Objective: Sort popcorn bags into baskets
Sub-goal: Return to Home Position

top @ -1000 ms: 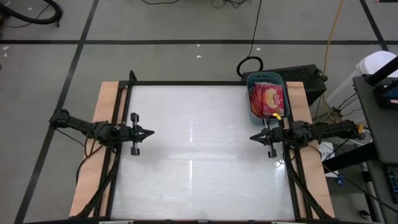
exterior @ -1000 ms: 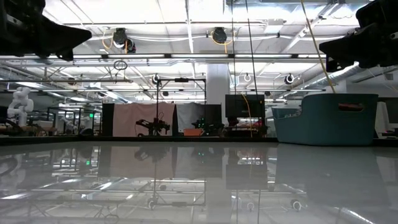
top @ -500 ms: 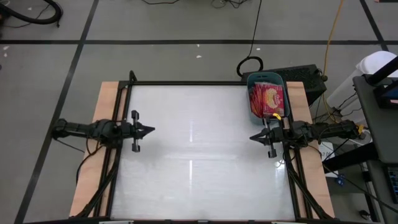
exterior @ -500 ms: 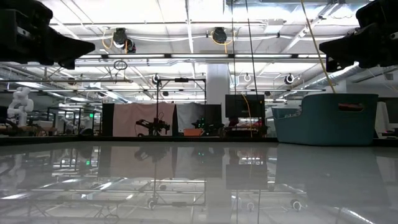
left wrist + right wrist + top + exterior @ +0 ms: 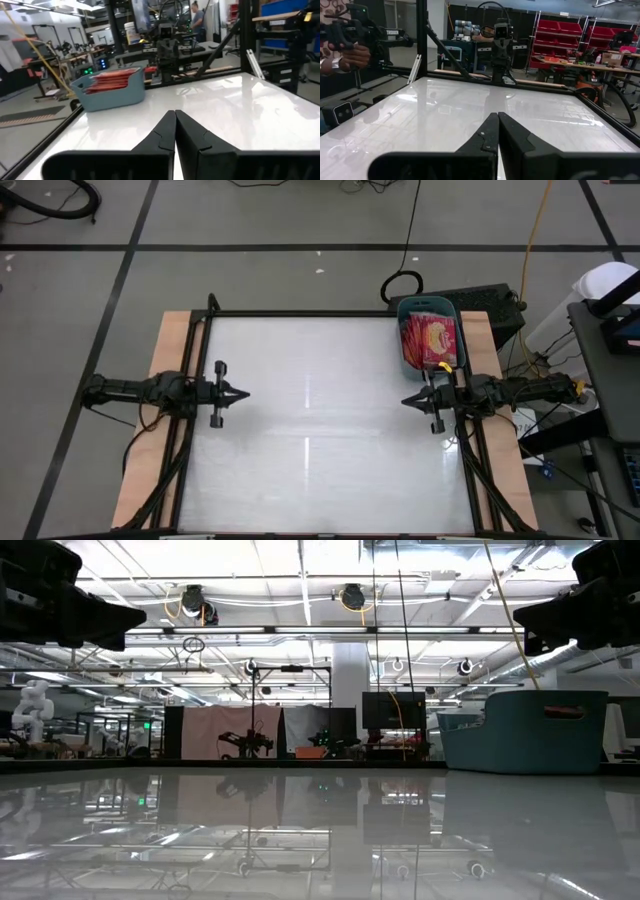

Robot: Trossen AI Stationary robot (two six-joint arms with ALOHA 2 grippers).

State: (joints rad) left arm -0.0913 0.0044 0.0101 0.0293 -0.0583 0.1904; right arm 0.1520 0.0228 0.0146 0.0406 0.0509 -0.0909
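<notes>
The teal-blue basket stands at the table's far right corner and holds several red popcorn bags, stacked flat; the top one shows its yellow-orange picture. In the left wrist view the basket and bags show across the table. My left gripper hovers shut over the table's left edge, pointing right. My right gripper hovers shut over the right edge, just near of the basket, pointing left. Both are raised above the table: left, right.
The white glossy table has a black frame rail along its edges. In the low view the basket stands at the right. A person's hand shows in the room beyond the table's near side.
My left arm has lowered its gripper slightly. My right arm has kept still.
</notes>
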